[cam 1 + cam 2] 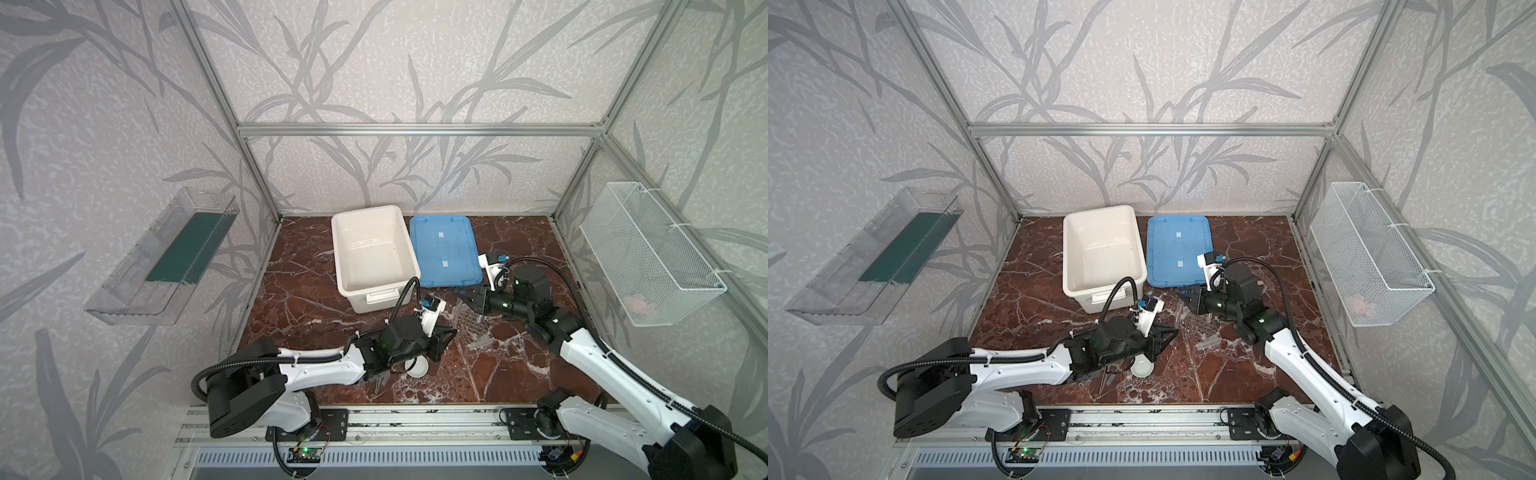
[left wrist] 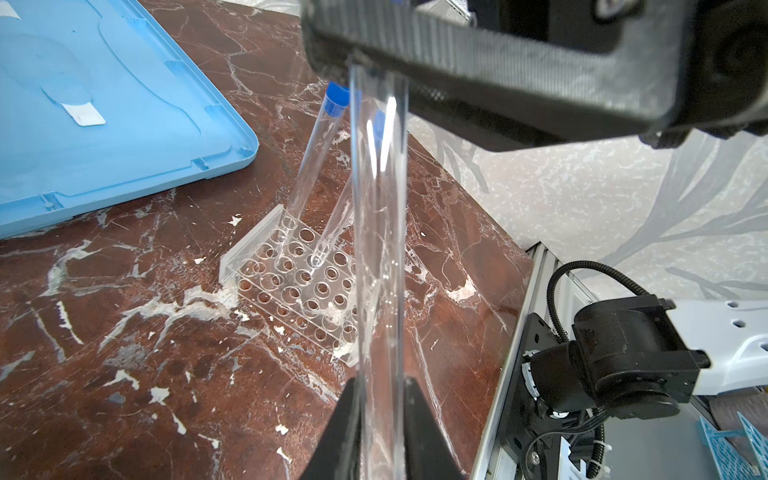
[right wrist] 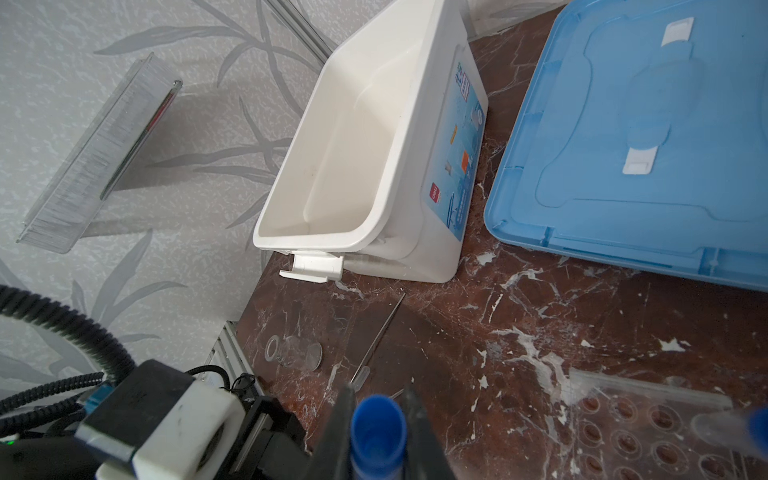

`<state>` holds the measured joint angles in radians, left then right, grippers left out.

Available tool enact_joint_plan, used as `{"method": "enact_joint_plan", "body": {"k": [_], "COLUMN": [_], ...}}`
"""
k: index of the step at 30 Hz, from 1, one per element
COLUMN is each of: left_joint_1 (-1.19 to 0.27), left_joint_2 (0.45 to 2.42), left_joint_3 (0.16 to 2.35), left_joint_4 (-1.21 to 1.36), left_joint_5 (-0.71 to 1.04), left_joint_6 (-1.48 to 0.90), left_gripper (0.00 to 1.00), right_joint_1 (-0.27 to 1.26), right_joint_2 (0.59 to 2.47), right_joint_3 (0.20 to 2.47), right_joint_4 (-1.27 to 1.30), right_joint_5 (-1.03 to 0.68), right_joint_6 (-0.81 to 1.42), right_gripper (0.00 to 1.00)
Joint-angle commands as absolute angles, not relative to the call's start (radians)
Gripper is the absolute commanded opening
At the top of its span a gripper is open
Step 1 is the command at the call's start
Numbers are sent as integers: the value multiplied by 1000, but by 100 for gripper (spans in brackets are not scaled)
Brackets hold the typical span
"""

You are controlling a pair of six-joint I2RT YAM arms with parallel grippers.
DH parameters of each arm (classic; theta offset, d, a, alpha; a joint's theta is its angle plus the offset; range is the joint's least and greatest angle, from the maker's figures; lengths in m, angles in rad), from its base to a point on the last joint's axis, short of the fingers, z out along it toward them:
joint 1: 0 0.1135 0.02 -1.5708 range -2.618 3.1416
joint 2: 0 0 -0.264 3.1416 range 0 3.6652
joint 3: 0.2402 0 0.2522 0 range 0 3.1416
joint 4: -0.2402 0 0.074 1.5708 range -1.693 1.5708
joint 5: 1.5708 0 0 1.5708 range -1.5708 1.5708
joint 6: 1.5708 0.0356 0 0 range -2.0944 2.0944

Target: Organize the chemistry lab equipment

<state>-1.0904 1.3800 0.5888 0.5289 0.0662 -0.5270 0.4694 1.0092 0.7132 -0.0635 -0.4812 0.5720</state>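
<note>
One clear tube [image 2: 378,208], gripped at both ends
In a top view a holed clear rack [image 1: 473,330] lies on veined marble [image 1: 316,299], round white dish [image 1: 417,369] near. Left wrist: left gripper [image 2: 382,386] clamps the glassy tube; two capped tubes [image 2: 309,166] lean in the rack. Right wrist: right gripper [image 3: 379,399] pinches its blue cap [image 3: 378,432].

My left arm [image 1: 324,365] covers the far part of the white dish [image 1: 417,369]. A thin sliver [image 1: 1105,381] beside it is too small to name. My right wrist view crops the rack [image 3: 648,428].
</note>
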Motion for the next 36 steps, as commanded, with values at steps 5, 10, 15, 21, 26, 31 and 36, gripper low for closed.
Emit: {"method": "enact_joint_plan", "body": {"k": [5,10,15,21,26,31,36], "left_joint_1": [-1093,-1093,-1092,-1092,-1093,-1092,-1093], "left_joint_2": [1393,1393,1383,1416,1471,1528,1562], "left_joint_3": [622,630,681,742,758,782,812], "left_joint_4": [539,533,476,431,457,477,463], "left_joint_5": [70,84,98,123,128,153,144], "left_joint_6": [-530,-547,-590,-601,-632,-658,-666], "left_gripper": [31,88,99,99,99,99,99], "right_joint_1": [474,474,487,545,559,559,560], "right_joint_2": [958,917,822,683,601,580,568], "right_joint_3": [691,690,689,604,516,456,380], "right_joint_4": [-41,-79,-168,-129,-39,40,130], "right_joint_5": [-472,-433,-265,-15,150,230,274], "right_joint_6": [548,481,299,133,92,74,79], "right_gripper": [16,16,16,15,15,15,15]}}
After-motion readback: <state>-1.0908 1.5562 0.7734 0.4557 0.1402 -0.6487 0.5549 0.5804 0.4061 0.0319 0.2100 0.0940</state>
